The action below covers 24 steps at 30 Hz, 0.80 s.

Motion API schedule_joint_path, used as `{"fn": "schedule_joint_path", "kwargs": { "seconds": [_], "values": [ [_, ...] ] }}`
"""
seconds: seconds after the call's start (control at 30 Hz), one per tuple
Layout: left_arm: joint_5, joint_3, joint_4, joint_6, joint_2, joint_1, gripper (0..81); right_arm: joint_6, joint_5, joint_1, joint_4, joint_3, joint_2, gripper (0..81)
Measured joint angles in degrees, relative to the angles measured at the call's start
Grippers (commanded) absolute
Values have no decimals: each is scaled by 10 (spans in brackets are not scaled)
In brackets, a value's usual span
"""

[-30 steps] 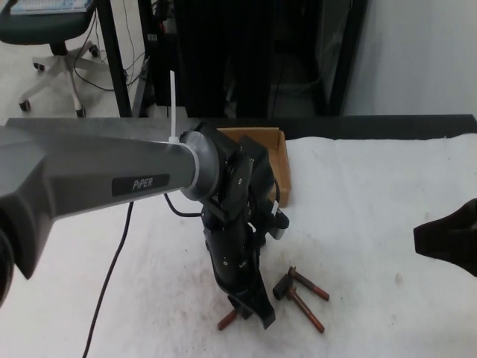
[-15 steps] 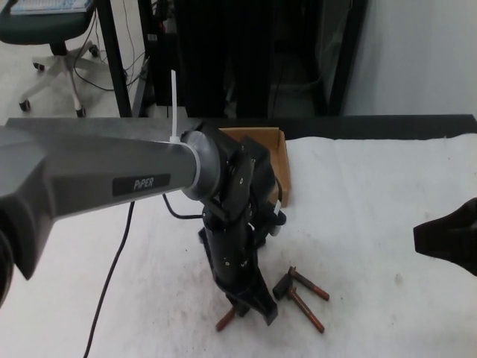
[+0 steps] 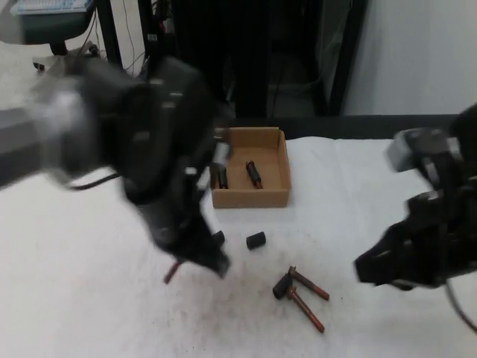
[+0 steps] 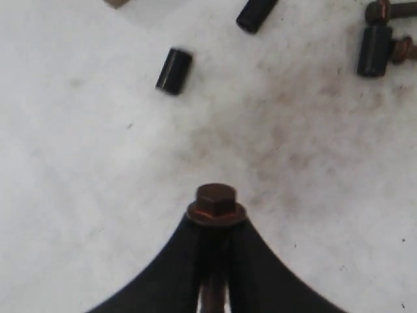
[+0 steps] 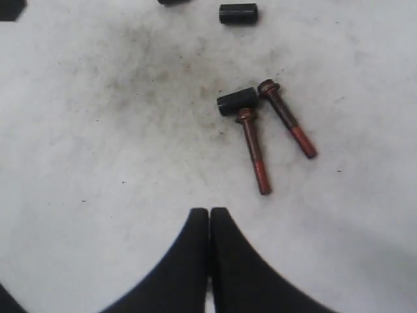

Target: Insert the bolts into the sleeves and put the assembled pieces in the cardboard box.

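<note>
My left gripper (image 4: 215,225) is shut on a rusty bolt (image 4: 215,201), its hex head poking out past the fingertips above the white cloth. In the high view that bolt (image 3: 173,271) hangs below the left arm, left of a loose black sleeve (image 3: 256,241). Two more bolts (image 5: 254,153) (image 5: 287,119) lie beside another sleeve (image 5: 237,102), just ahead of my right gripper (image 5: 210,225), which is shut with nothing in it. The cardboard box (image 3: 250,197) at the back holds two dark pieces (image 3: 254,174).
A further sleeve (image 4: 174,70) lies near the left gripper, apart from it. The white cloth (image 3: 350,186) covers the bench; its dark back edge (image 3: 373,125) runs behind the box. An office chair (image 3: 45,26) stands on the floor beyond.
The left arm has risen and swung left with the bolt, uncovering the box and the sleeves. The right arm has come in from the right edge toward the two bolts.
</note>
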Motion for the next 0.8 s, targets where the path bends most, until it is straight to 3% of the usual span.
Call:
{"fn": "schedule_joint_path", "kwargs": {
  "seconds": [0.1, 0.27, 0.5, 0.8],
  "values": [
    [23, 74, -13, -22, -103, 22, 3, 14, 0, 48, -54, -13, 74, 167],
    [64, 164, -37, -55, -294, 35, 3, 49, 19, 78, -90, -59, 156, 335],
    [66, 183, -45, -60, -439, 36, 3, 101, 47, 86, -91, -200, 318, 343],
    [66, 189, -46, -52, -437, 36, 3, 87, 48, 87, 4, -309, 384, 343]
  ]
}}
